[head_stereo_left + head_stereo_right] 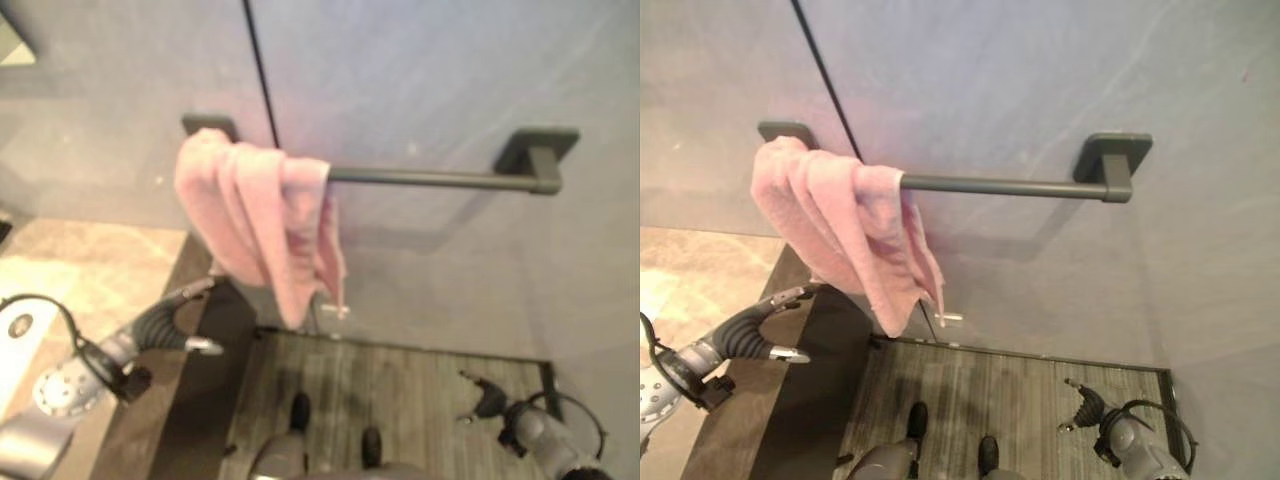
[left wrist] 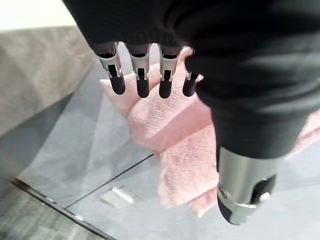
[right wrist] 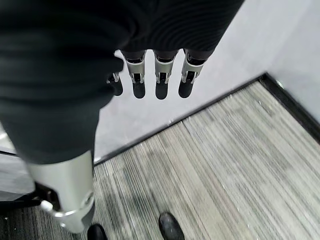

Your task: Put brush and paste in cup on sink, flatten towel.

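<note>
Left robot hand (image 1: 190, 318) hanging low beside dark worktop edge (image 1: 190, 270), fingers straight, holding nothing, just below pink towel (image 1: 262, 215). Towel hanging bunched over left end of dark towel bar (image 1: 440, 179); rest of bar lying bare. Right robot hand (image 1: 1080, 405) hanging relaxed, empty, above striped floor (image 1: 1010, 390), well apart.

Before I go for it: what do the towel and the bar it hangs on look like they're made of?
Pink towel: soft terry-type cloth, matte; it shows a nubby pile up close and hangs bunched in limp folds at the bar's left end. Towel bar: rigid, probably metal with a dark matte coating, judging by its straight thin rod and square wall bracket; coated plastic can't be ruled out. Left hand waits open just below the towel.
</note>
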You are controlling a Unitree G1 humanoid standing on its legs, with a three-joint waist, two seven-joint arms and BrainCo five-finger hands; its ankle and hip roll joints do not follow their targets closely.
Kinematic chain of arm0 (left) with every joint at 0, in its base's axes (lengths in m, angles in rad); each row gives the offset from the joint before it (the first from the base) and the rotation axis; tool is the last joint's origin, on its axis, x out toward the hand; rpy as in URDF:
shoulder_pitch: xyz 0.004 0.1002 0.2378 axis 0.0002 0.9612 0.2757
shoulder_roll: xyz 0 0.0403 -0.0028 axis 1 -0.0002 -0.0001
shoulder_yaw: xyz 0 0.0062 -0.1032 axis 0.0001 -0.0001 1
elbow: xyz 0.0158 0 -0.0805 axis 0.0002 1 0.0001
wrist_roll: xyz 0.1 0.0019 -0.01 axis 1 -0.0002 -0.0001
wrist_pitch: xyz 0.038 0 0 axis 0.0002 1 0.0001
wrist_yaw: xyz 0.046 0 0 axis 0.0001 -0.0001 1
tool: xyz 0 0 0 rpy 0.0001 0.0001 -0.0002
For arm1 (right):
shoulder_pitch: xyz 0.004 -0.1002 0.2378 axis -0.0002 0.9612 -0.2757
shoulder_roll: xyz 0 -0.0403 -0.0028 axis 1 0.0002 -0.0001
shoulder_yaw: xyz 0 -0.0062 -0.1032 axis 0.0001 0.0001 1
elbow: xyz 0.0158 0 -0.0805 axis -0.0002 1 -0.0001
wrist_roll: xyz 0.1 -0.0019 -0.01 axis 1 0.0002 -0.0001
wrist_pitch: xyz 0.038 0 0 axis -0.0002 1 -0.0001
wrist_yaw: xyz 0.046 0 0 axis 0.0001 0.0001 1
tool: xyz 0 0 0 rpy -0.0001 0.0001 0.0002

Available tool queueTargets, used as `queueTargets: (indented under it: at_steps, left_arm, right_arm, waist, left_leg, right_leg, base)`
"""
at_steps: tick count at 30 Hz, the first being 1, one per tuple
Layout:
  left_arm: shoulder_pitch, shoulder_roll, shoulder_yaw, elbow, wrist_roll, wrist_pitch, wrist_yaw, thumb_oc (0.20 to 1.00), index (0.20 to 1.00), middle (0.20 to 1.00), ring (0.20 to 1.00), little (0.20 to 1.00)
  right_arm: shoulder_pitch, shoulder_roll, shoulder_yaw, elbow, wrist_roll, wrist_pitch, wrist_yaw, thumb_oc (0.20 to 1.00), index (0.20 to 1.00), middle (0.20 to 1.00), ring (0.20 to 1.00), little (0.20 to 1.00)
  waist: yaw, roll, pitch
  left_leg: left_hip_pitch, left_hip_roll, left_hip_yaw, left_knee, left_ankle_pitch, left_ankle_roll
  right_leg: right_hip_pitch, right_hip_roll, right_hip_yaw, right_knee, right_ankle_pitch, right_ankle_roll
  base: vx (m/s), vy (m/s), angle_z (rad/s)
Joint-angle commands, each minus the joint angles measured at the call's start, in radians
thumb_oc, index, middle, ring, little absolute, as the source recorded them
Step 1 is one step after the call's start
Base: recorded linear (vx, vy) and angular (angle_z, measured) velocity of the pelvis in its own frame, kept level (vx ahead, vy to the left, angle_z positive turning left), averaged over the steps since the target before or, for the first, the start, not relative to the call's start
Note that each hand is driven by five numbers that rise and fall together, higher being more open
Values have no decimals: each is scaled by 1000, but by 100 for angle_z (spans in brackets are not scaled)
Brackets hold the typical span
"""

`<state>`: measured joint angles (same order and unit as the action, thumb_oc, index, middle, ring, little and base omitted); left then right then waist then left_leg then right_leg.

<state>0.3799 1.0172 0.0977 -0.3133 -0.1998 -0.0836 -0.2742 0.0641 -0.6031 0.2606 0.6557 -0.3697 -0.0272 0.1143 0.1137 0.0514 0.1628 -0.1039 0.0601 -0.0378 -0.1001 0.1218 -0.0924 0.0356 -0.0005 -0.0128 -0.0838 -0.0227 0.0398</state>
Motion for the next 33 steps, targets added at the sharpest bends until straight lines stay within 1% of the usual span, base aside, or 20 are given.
queueTargets:
  at_steps: [1, 3, 7, 10, 11, 12, 15, 16, 17, 18, 20, 23, 27, 30, 33]
  left_arm:
    - [37, 66, 118, -32, -74, -85, 51, 1000, 1000, 1000, 1000, 1000]
    - [45, 73, 131, -32, -84, -91, 56, 1000, 1000, 1000, 1000, 1000]
    - [58, 90, 178, -17, -134, -115, 87, 1000, 1000, 1000, 1000, 1000]
    - [51, 82, 198, 1, -151, -129, 117, 1000, 1000, 1000, 1000, 1000]
    - [41, 77, 188, 18, -149, -132, 128, 1000, 1000, 1000, 1000, 1000]
    - [12, 76, 181, 32, -145, -137, 147, 1000, 1000, 1000, 1000, 1000]
    - [0, 72, 176, 39, -154, -145, 154, 1000, 1000, 1000, 1000, 1000]
    - [-24, 61, 162, 54, -174, -156, 156, 1000, 1000, 1000, 1000, 1000]
    - [-27, 62, 159, 56, -174, -157, 156, 1000, 1000, 1000, 1000, 1000]
    - [-42, 52, 147, 64, -172, -160, 164, 1000, 1000, 1000, 1000, 1000]
    - [-77, 44, 127, 83, -173, -165, 176, 1000, 1000, 1000, 1000, 1000]
    - [-129, 11, 89, 119, -191, -172, 185, 1000, 1000, 1000, 1000, 1000]
    - [-165, -11, 64, 140, -225, -178, 183, 1000, 1000, 1000, 1000, 1000]
    - [-173, -14, 67, 137, -253, -182, 179, 1000, 1000, 1000, 1000, 1000]
    - [-192, -37, 70, 144, -308, -196, 174, 1000, 1000, 1000, 1000, 1000]
  right_arm:
    - [-21, 14, 33, 14, 80, -18, -42, 1000, 1000, 1000, 1000, 1000]
    - [-19, 23, 32, 28, 93, -21, -46, 1000, 1000, 1000, 1000, 1000]
    - [-11, 65, 18, 78, 169, -30, -63, 1000, 1000, 1000, 1000, 1000]
    - [1, 77, 21, 76, 190, -35, -67, 1000, 1000, 1000, 1000, 1000]
    - [1, 85, 25, 100, 197, -39, -74, 1000, 1000, 1000, 1000, 1000]
    - [-14, 105, 34, 178, 214, -37, -86, 1000, 1000, 1000, 1000, 1000]
    - [-29, 119, 41, 221, 226, -40, -92, 1000, 1000, 1000, 1000, 1000]
    - [-47, 147, 42, 298, 267, -46, -102, 1000, 1000, 1000, 1000, 1000]
    - [-49, 147, 42, 301, 267, -47, -102, 1000, 1000, 1000, 1000, 1000]
    - [-66, 168, 16, 355, 325, -50, -123, 1000, 1000, 1000, 1000, 1000]
    - [-91, 191, 6, 408, 365, -56, -125, 1000, 1000, 1000, 1000, 1000]
    - [-106, 212, 10, 489, 382, -57, -126, 1000, 1000, 1000, 1000, 1000]
    - [-113, 218, -6, 539, 394, -53, -130, 1000, 1000, 1000, 1000, 1000]
    - [-111, 222, -18, 566, 400, -49, -129, 1000, 1000, 1000, 1000, 1000]
    - [-110, 233, -31, 593, 410, -45, -126, 1000, 1000, 1000, 1000, 1000]
  waist:
    - [12, -33, -29]
    - [13, -34, -29]
    - [19, -38, -31]
    - [20, -44, -31]
    - [21, -46, -32]
    - [26, -47, -31]
    - [30, -49, -30]
    - [28, -51, -32]
    - [31, -51, -31]
    - [25, -52, -34]
    - [29, -52, -33]
    - [32, -52, -37]
    - [32, -51, -39]
    - [32, -51, -41]
    - [32, -54, -40]
  left_leg:
    - [16, 29, 28, 13, -29, -26]
    - [16, 28, 29, 13, -30, -25]
    - [17, 27, 38, 13, -33, -21]
    - [21, 27, 46, 13, -38, -18]
    - [23, 26, 47, 13, -39, -17]
    - [24, 24, 47, 13, -43, -14]
    - [24, 21, 48, 13, -46, -11]
    - [27, 17, 55, 13, -52, -8]
    - [27, 17, 57, 13, -53, -7]
    - [28, 16, 61, 13, -56, -6]
    - [28, 13, 75, 13, -60, -2]
    - [29, 5, 91, 13, -67, 3]
    - [27, -3, 98, 13, -73, 7]
    - [26, -7, 101, 13, -76, 9]
    - [22, -14, 111, 13, -80, 13]
  right_leg:
    - [-53, -95, 21, 75, -18, 101]
    - [-54, -96, 23, 74, -17, 101]
    - [-56, -99, 32, 60, -7, 107]
    - [-56, -101, 39, 54, -1, 110]
    - [-56, -103, 39, 53, 1, 111]
    - [-56, -106, 44, 49, 5, 113]
    - [-57, -108, 49, 44, 8, 115]
    - [-60, -114, 60, 36, 15, 120]
    - [-60, -114, 61, 36, 15, 120]
    - [-63, -116, 68, 34, 19, 123]
    - [-70, -122, 79, 28, 26, 128]
    - [-77, -133, 89, 19, 37, 134]
    - [-81, -143, 92, 10, 44, 141]
    - [-85, -148, 94, 6, 49, 144]
    - [-95, -157, 101, 2, 58, 149]
  base:
    - [0, 0, 0]
    - [0, 11, -2]
    - [0, 15, -2]
    - [0, 20, -14]
    - [3, 26, -20]
    - [1, 20, -10]
    - [6, 26, -1]
    - [17, 41, -2]
    - [23, 61, -8]
    - [9, 42, -12]
    - [4, 65, -21]
    - [7, 68, -30]
    - [11, 59, -5]
    - [3, 49, -4]
    - [4, 51, -5]
